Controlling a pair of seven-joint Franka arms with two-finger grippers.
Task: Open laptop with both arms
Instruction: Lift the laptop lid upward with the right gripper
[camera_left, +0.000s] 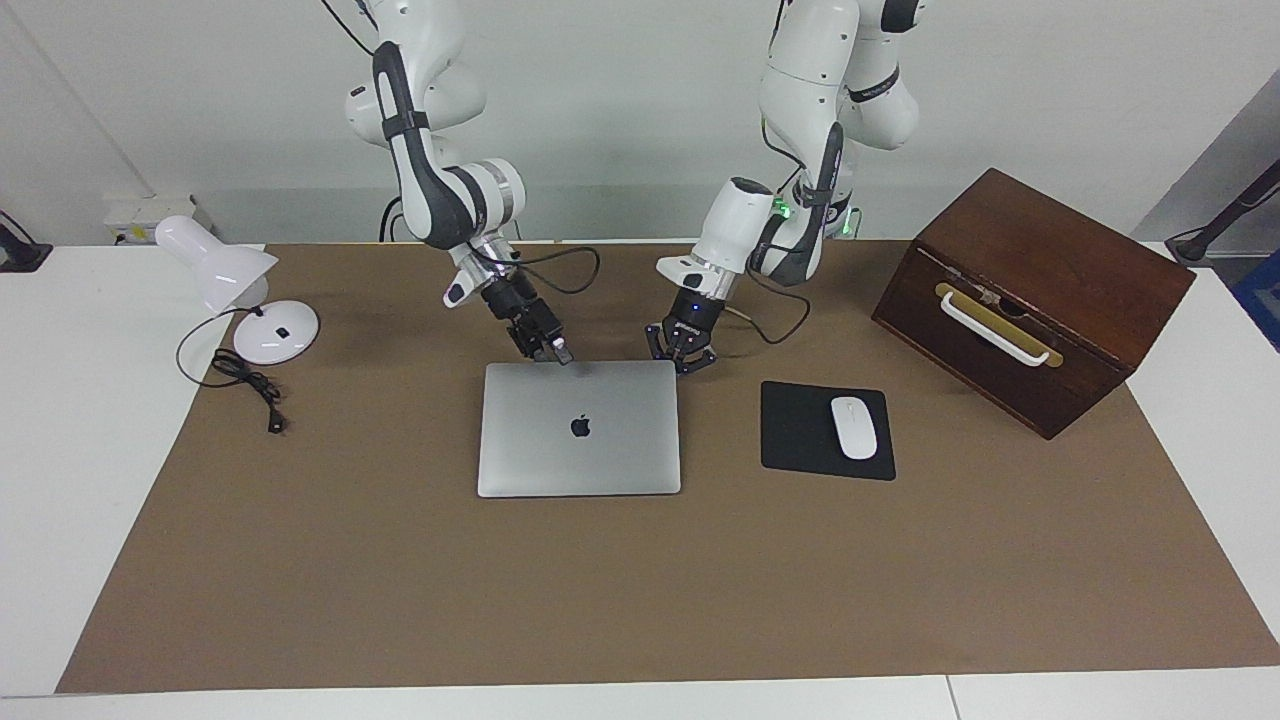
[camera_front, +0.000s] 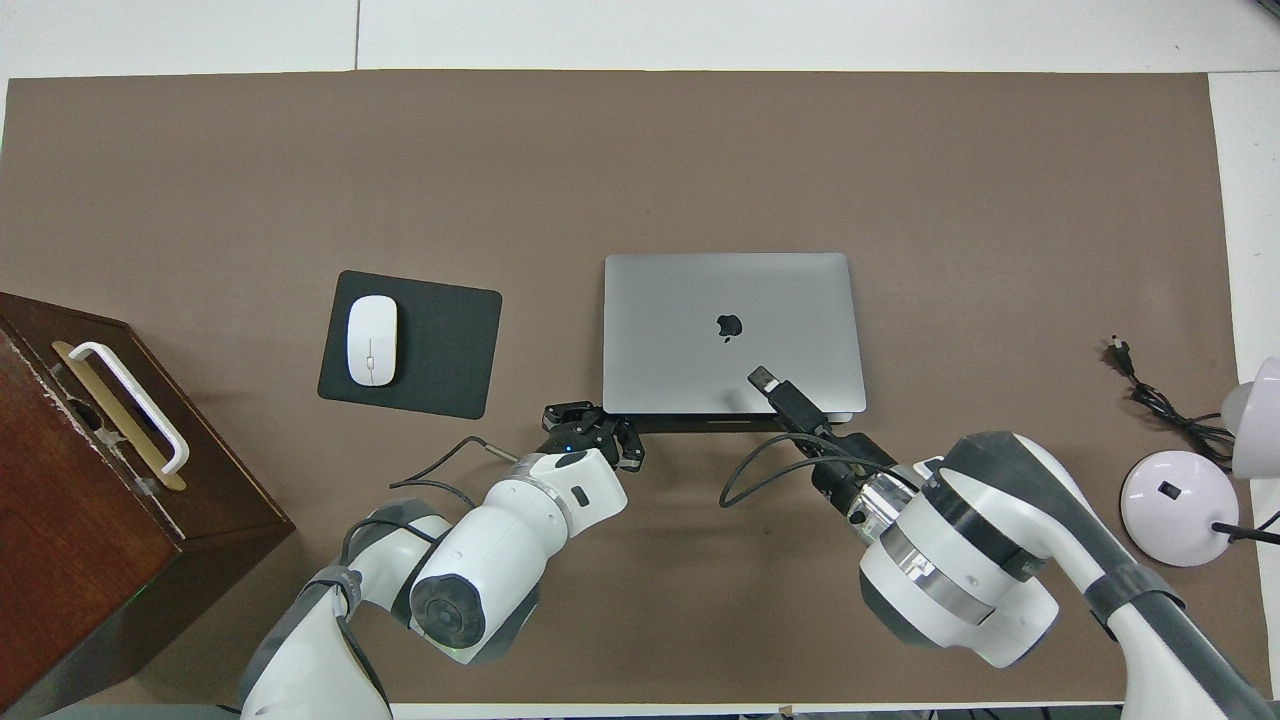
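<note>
The silver-grey laptop (camera_left: 580, 455) lies closed and flat on the brown mat, apple logo up; it also shows in the overhead view (camera_front: 730, 290). My right gripper (camera_left: 555, 352) is open, with its tip low over the lid's edge nearest the robots; in the overhead view (camera_front: 762, 378) it overlaps the lid. My left gripper (camera_left: 683, 362) is shut and points down by the laptop's nearest corner toward the left arm's end, just off the lid (camera_front: 595, 425). I cannot tell whether either gripper touches the laptop.
A black mouse pad (camera_left: 800, 440) with a white mouse (camera_left: 853, 427) lies beside the laptop toward the left arm's end. A dark wooden box (camera_left: 1040, 290) stands past it. A white desk lamp (camera_left: 215, 262) and its cord (camera_left: 250, 385) sit at the right arm's end.
</note>
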